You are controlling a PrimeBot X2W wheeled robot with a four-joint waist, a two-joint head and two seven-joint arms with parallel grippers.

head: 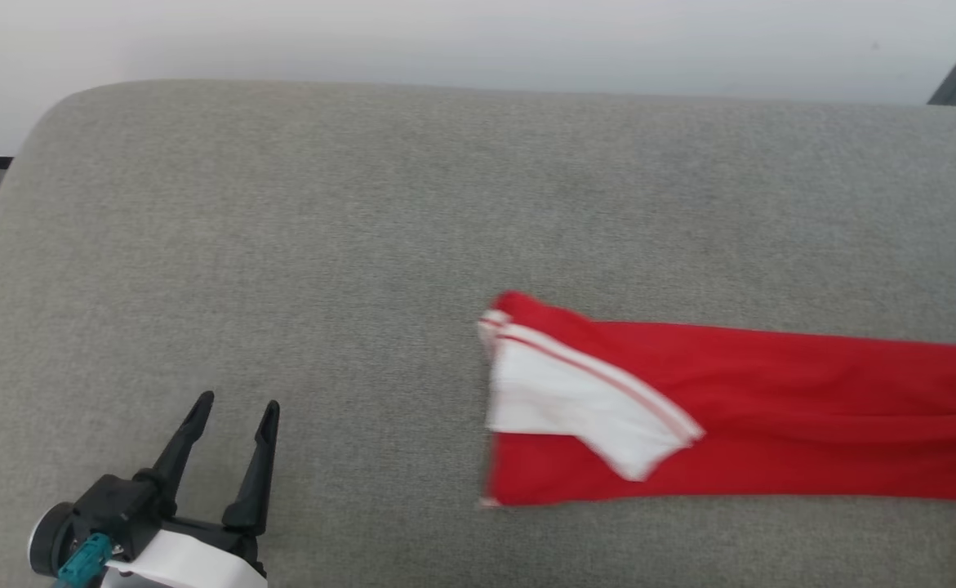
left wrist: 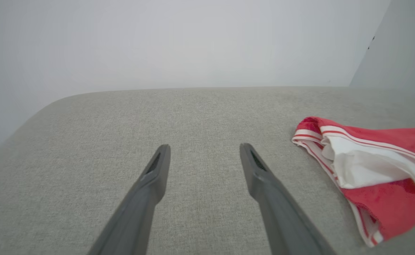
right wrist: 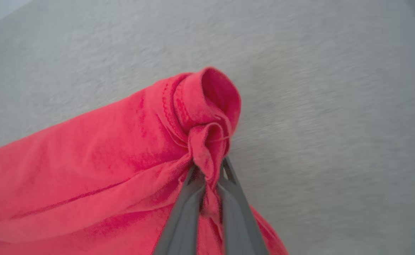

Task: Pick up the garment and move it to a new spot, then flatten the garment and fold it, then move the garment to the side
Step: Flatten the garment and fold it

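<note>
The grey cushion carries the garment, folded into a long red strip on the cushion's near right part. The right gripper pinches a bunched red edge. A low, steady sideways drag should preserve the fold. The left gripper hovers wide and empty over the cushion's near left.

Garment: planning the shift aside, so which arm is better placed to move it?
Right: the right pincer is shut on a bunched edge of the garment; the left pincer sits open, apart from it.
</note>
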